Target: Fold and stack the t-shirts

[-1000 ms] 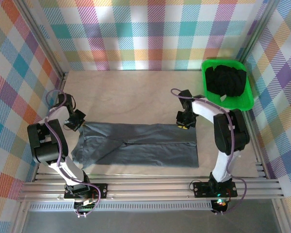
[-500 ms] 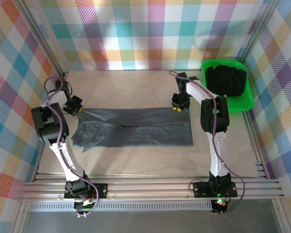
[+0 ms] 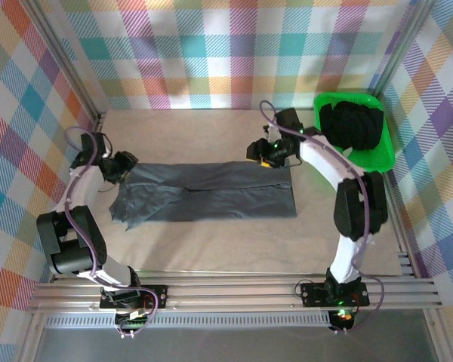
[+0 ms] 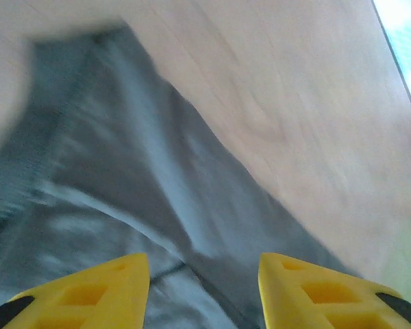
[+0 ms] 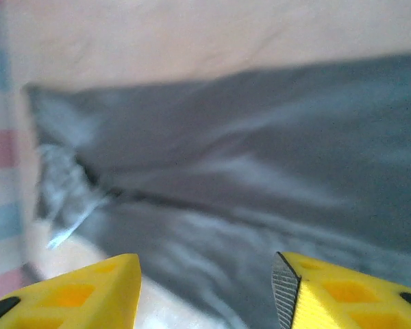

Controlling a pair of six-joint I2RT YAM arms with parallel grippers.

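A dark slate grey t-shirt [image 3: 211,192] lies flat across the middle of the table, folded into a long band with a seam line along its middle. My left gripper [image 3: 123,161] hovers at the band's far left corner. In the left wrist view it [image 4: 202,264] is open over the grey cloth [image 4: 123,171] and holds nothing. My right gripper [image 3: 258,151] hangs above the far right edge. In the right wrist view it [image 5: 205,264] is also open, with the cloth [image 5: 260,178] below it. More black t-shirts [image 3: 352,124] sit bunched in a bin.
The green bin [image 3: 386,151] stands at the back right corner. Bare pale tabletop [image 3: 211,136] runs behind the shirt, and another strip lies in front of it. Plaid walls enclose the left, back and right sides.
The shirt has slid away from the arm bases toward the back wall with both grippers on its far edge. Both grippers have since opened and let the cloth go.
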